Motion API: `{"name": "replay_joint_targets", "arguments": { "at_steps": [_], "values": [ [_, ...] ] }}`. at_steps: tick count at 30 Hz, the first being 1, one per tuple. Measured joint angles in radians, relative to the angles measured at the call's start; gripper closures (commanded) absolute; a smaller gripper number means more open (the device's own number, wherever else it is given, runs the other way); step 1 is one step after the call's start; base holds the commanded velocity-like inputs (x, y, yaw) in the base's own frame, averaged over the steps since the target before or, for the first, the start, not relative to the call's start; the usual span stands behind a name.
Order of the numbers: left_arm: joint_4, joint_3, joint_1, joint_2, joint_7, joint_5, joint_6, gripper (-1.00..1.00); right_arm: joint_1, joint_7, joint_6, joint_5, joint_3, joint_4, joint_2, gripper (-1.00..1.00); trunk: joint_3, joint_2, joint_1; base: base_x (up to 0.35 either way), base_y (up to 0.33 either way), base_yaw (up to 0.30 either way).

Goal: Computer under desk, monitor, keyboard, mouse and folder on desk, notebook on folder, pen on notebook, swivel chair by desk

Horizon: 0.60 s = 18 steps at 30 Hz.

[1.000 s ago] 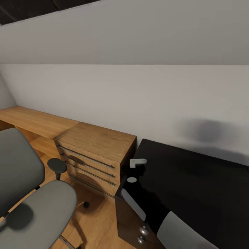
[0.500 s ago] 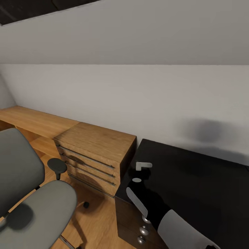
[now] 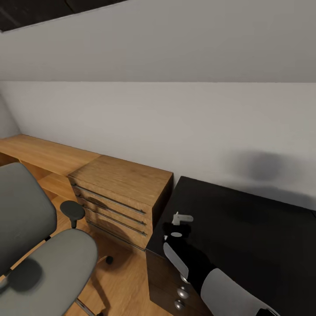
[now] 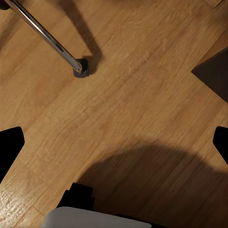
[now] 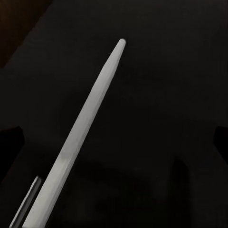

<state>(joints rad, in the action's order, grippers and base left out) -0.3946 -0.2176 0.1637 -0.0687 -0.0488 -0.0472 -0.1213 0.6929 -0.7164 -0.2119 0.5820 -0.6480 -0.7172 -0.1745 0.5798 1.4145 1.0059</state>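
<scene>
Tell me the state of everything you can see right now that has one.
swivel chair: upright, seat bare, apart from the desk
dresser drawers: shut
desk drawers: shut
pen: between the right jaws above the desk top; held or lying, cannot tell
left gripper: jaws open, empty, above the floor
right gripper: jaws open

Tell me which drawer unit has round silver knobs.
The black desk, with knobs on its drawers below the right arm. The wooden dresser beside it has long bar handles.
</scene>
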Motion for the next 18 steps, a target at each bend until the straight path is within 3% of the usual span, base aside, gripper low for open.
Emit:
{"name": "replay_joint_targets", "arguments": {
  "at_steps": [18],
  "values": [
    [0.000,0.000,0.000,0.000,0.000,0.000,0.000,-1.00,-0.002,-0.004,0.001,0.004,-0.002,0.000,0.000,-1.00,0.000,0.000,0.000,0.000,0.000,0.002]
  ]
}}
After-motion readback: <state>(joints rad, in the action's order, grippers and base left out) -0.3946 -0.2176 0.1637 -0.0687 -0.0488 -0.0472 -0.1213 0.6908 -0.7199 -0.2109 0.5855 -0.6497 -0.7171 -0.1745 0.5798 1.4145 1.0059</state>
